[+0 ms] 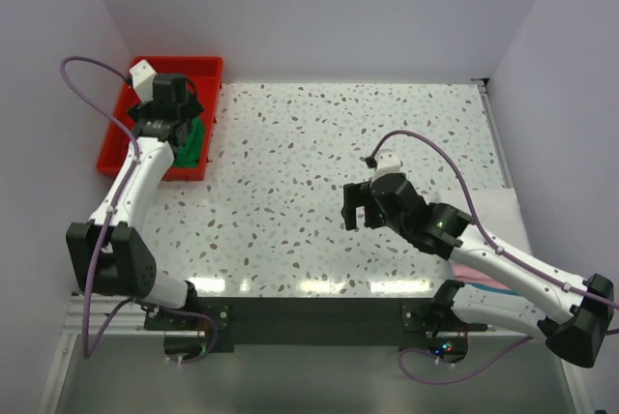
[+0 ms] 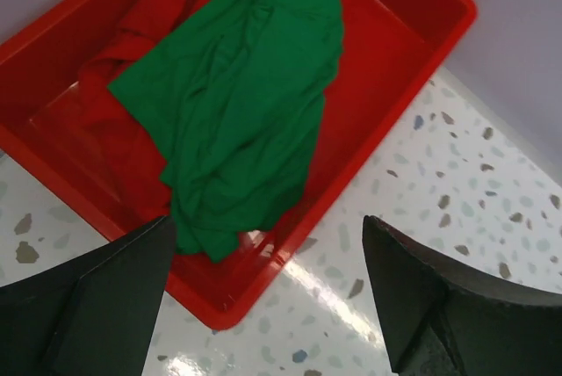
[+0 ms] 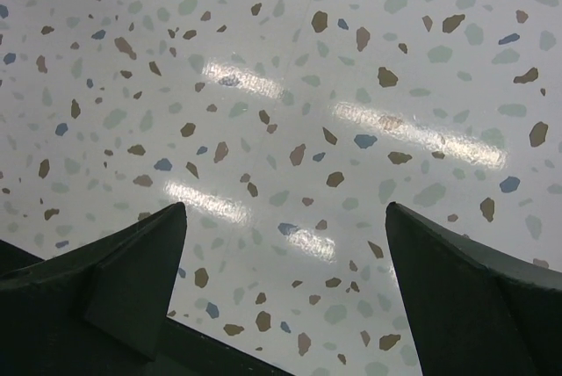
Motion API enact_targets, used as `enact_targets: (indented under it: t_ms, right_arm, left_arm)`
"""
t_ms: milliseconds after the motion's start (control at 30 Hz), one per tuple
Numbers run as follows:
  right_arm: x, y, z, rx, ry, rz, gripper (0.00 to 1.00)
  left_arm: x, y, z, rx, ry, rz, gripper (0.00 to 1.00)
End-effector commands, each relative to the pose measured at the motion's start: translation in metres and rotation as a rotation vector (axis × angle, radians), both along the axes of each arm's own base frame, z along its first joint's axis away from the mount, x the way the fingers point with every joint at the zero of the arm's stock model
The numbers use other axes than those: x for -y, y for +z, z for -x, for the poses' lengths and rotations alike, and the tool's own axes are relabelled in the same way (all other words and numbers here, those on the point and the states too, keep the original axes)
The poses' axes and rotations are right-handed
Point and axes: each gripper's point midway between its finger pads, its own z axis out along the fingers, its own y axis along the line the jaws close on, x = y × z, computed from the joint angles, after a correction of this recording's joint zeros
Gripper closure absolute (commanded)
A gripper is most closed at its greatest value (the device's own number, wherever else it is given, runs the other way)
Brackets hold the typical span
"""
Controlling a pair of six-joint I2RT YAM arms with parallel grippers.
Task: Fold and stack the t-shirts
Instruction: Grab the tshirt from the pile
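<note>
Left pincer (image 2: pixel 268 218) hangs jaws apart and empty over the red tray (image 2: pixel 395 60) at the bench's far-left corner, where the green t-shirt (image 2: pixel 237 104) lies crumpled on top of a dark red t-shirt (image 2: pixel 145 29). Cloth looks light and limp with no stiffness, so I'd pinch a raised fold on the green heap, shallow, to lift one layer only. Right pincer (image 3: pixel 285 209) is also apart and empty, above the speckled bench (image 3: pixel 290 68).

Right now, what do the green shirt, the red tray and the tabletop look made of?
Green shirt: soft cloth, matte; it lies in folds and wrinkles.
Red tray: likely rigid plastic, glossy; smooth moulded rim, highlights near the edge.
Tabletop: hard, polished, speckled like terrazzo; light streaks reflect in it. Stone or laminate, cannot tell.
</note>
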Motion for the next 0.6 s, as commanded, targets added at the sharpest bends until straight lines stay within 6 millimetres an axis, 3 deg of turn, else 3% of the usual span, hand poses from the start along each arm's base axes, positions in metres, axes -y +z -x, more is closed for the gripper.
enact_targets:
  t_ms: [0, 67, 167, 333, 467, 567]
  right_arm:
    - [-0.011, 0.007, 0.0, 0.006, 0.045, -0.025, 0.01]
    - [-0.01, 0.001, 0.002, -0.008, 0.046, -0.018, 0.01]
    - [-0.009, -0.006, 0.004, -0.023, 0.046, -0.015, 0.01]
    - [-0.011, -0.016, 0.006, -0.05, 0.052, -0.001, 0.01]
    - [-0.01, -0.019, 0.005, -0.055, 0.047, 0.006, 0.01]
    - [-0.011, -0.019, 0.005, -0.055, 0.046, 0.005, 0.01]
  left_arm:
    - [-0.046, -0.018, -0.022, -0.046, 0.126, -0.013, 0.09]
    - [-0.068, -0.044, -0.029, -0.107, 0.169, 0.016, 0.13]
    - [-0.081, -0.065, -0.038, -0.142, 0.182, 0.021, 0.15]
    - [-0.088, -0.106, -0.061, -0.244, 0.15, 0.043, 0.19]
    - [-0.091, -0.14, -0.067, -0.317, 0.134, 0.088, 0.25]
    - [-0.092, -0.145, -0.072, -0.327, 0.13, 0.11, 0.36]
